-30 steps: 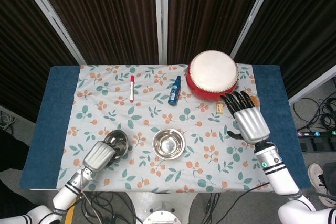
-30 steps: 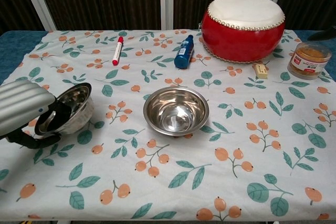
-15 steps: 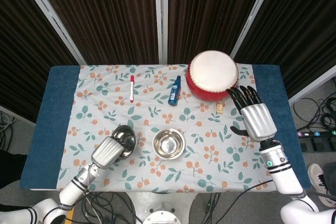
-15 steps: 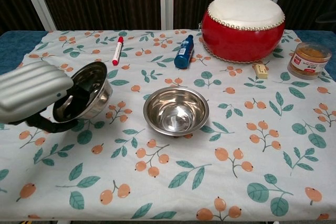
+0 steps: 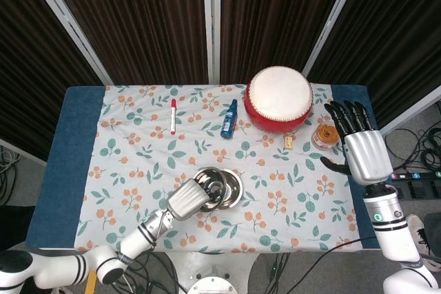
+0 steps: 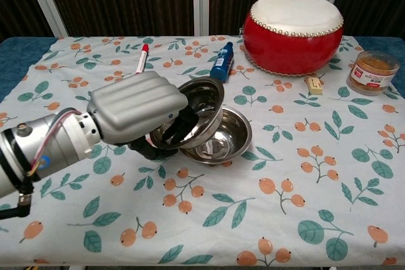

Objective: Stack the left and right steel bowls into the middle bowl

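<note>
Left robot hand (image 6: 136,115) grips the left steel bowl (image 6: 193,118) by its near rim, fingers curled inside it; bowl tilted, held just above the middle bowl (image 6: 224,140) and overlapping its left side. Whether the two bowls touch cannot be told. Middle bowl sits on the floral tabletop (image 6: 304,181), near its front centre. Head view shows the same: left robot hand (image 5: 187,197) at the left edge of the middle bowl (image 5: 231,187), held bowl (image 5: 212,182) over it. Right robot hand (image 5: 362,151) hovers at the right edge of the tabletop, fingers apart and extended, holding nothing, just right of a small jar (image 5: 324,135). The right steel bowl cannot be seen in either view.
</note>
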Motion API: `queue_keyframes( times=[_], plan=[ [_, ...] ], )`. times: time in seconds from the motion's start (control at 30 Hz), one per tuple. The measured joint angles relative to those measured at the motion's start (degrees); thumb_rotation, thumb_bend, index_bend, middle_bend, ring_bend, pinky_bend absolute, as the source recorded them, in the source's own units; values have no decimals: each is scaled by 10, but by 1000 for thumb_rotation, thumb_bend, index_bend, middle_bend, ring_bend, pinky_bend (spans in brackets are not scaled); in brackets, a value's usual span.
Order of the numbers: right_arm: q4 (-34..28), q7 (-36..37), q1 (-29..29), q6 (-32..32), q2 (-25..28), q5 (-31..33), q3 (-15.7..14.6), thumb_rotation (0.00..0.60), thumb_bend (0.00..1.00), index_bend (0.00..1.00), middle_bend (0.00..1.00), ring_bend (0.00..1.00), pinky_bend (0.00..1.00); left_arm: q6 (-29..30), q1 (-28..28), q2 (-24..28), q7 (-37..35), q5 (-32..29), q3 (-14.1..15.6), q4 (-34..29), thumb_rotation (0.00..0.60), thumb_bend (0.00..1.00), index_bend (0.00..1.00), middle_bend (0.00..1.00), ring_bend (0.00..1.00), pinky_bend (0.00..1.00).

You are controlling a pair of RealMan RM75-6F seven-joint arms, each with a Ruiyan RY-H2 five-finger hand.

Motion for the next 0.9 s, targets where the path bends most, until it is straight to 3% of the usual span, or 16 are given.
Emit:
queue_keyframes(
  times=[0.07, 0.2, 0.27, 0.43, 0.67, 0.9],
  plan=[
    [1, 7, -3, 1, 5, -1, 1, 600, 34, 0, 80, 0, 0, -3, -9, -13, -3, -3, -4, 18, 600, 331, 669, 711, 645, 707],
    [8, 21, -7, 1, 9, 3, 4, 600, 35, 0, 80, 0, 0, -6, -26, -17, -25, 2, -5, 37, 600, 228, 340, 481, 417, 509],
    [12, 27, -7, -1, 9, 5, 5, 600, 34, 0, 80, 0, 0, -2, -33, -12, -38, 11, -2, 42, 600, 208, 289, 429, 368, 462],
    [15, 34, -9, -4, 8, 0, 5, 600, 34, 0, 80, 0, 0, 14, -37, 13, -38, 20, 3, 37, 600, 190, 270, 396, 334, 427],
    [12, 36, -16, -2, 9, -12, -4, 600, 32, 0, 77, 0, 0, 42, -9, 92, -3, -3, 6, -34, 600, 184, 270, 396, 334, 426],
    [39, 10, -39, -1, -13, -57, -57, 600, 21, 0, 68, 0, 0, 146, 81, 150, -28, -49, 17, -72, 600, 121, 270, 305, 253, 360]
  ],
)
